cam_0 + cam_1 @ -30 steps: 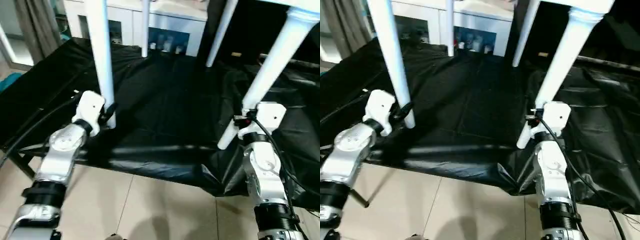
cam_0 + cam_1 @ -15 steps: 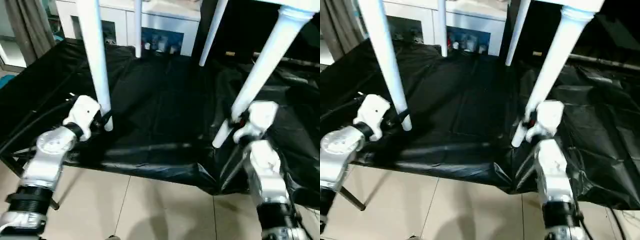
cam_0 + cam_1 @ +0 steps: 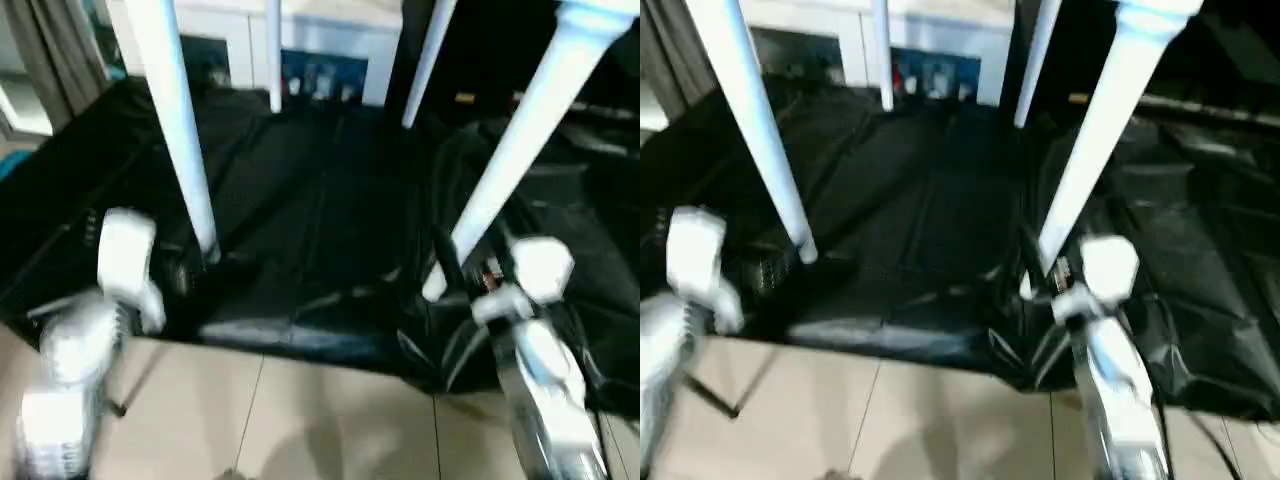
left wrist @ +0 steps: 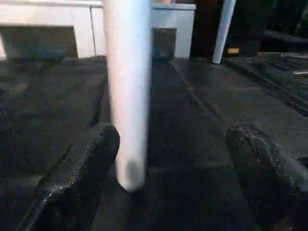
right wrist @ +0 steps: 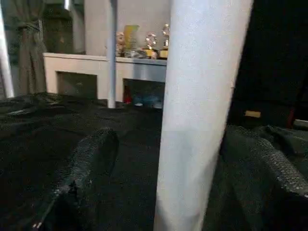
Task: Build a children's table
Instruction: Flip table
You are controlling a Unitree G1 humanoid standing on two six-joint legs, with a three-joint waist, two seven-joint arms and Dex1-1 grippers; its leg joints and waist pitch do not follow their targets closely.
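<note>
Table legs: four white cylindrical legs stand with their feet on the black sheet (image 3: 330, 200); their upper ends run out past the top of the head views.
Near left leg (image 3: 178, 120): its foot rests on the black sheet close to the sheet's front edge, on the robot's left side.
Near right leg (image 3: 520, 140): slants down across the sheet's right half, its foot (image 3: 433, 287) close to the sheet's front edge.
Far legs: one (image 3: 273, 55) and another (image 3: 428, 60) reach the black sheet near its far edge.
Left gripper (image 4: 168, 159): fingers spread wide apart. In the left wrist view the near left leg (image 4: 127, 91) stands between the two black fingers (image 4: 82, 168), just beside one, well apart from the other, neither pressing on it.
Right gripper (image 5: 163, 173): fingers likewise spread, with the near right leg (image 5: 197, 110) between them and gaps on both sides.
Left arm (image 3: 85, 330): blurred, at the sheet's front left corner.
Right arm (image 3: 535, 330): blurred, at the sheet's front edge, just beside the near right leg's foot.
Cabinet (image 3: 250, 45): white, beyond the sheet's far edge.
Floor (image 3: 300, 420): pale tiles in front of the sheet.
</note>
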